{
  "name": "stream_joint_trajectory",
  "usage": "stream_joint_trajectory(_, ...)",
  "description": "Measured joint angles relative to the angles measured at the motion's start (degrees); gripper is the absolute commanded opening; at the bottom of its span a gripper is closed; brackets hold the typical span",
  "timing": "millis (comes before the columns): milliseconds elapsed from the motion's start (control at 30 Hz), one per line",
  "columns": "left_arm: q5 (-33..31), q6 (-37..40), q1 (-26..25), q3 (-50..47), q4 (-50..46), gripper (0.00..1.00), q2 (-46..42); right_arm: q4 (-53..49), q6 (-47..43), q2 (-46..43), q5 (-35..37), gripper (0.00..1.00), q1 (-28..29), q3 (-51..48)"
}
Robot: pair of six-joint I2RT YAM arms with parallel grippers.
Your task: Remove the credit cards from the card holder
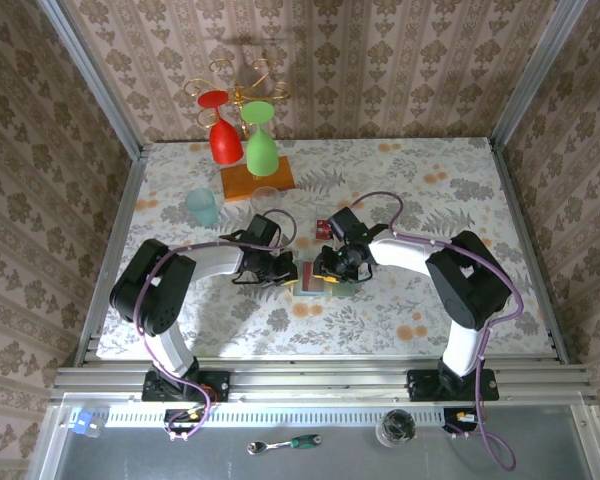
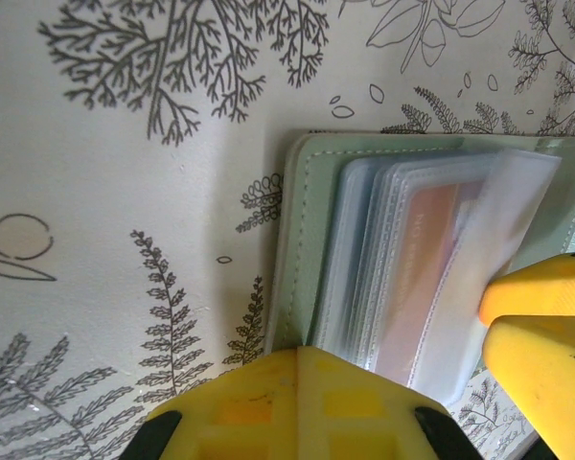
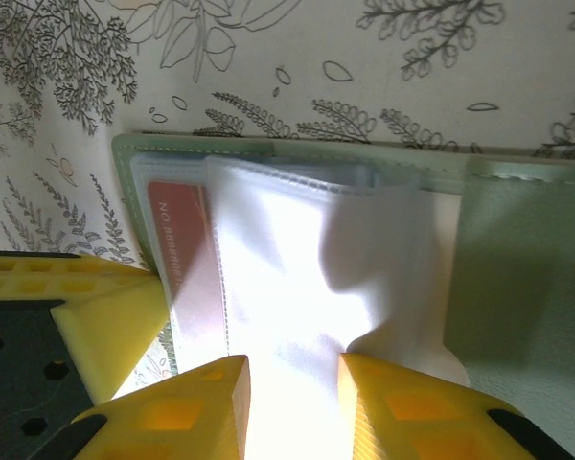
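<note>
Card holder (image 1: 318, 280) lay open on the table mid-way between both arms, long axis roughly left-right. Right gripper (image 3: 292, 383) sat right over it, fingers slightly apart with a clear sleeve leaf (image 3: 307, 278) running between them, probably pinched, couldn't say for sure. Left gripper (image 2: 517, 316) reached in at the holder's edge, grip unclear too. Red card (image 3: 172, 240) tucked inside a sleeve, toward the left arm's side, so probably left's pull.

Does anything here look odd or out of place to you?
Mostly the card holder: it lies open on the table with its clear plastic sleeves fanned up and bent instead of flat, the right gripper closing around one. Also, two wine glasses hang upside down from a rack at the back.
</note>
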Motion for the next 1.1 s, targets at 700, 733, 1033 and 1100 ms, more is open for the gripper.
stream_joint_trajectory(700, -0.85, -0.17, -0.02, -0.17, -2.03, 0.09, -5.31, 1.51, -0.13, -1.09, 0.39, 0.29, -0.92, -3.3)
stream_joint_trajectory(733, -0.57, -0.31, -0.07, -0.15, -1.68, 0.11, -5.49, 1.81, -0.13, -1.22, 0.39, 0.29, -0.96, -3.56)
stream_joint_trajectory(1033, 3.54, -3.34, -2.6, 2.27, 2.4, 0.22, -2.93, 3.85, 0.26, -2.36, 0.33, 0.27, -1.66, -5.66)
stream_joint_trajectory(1100, 4.13, -3.91, -3.04, 2.64, 3.08, 0.23, -1.95, 4.44, 0.31, -2.51, 0.17, 0.26, -1.86, -6.21)
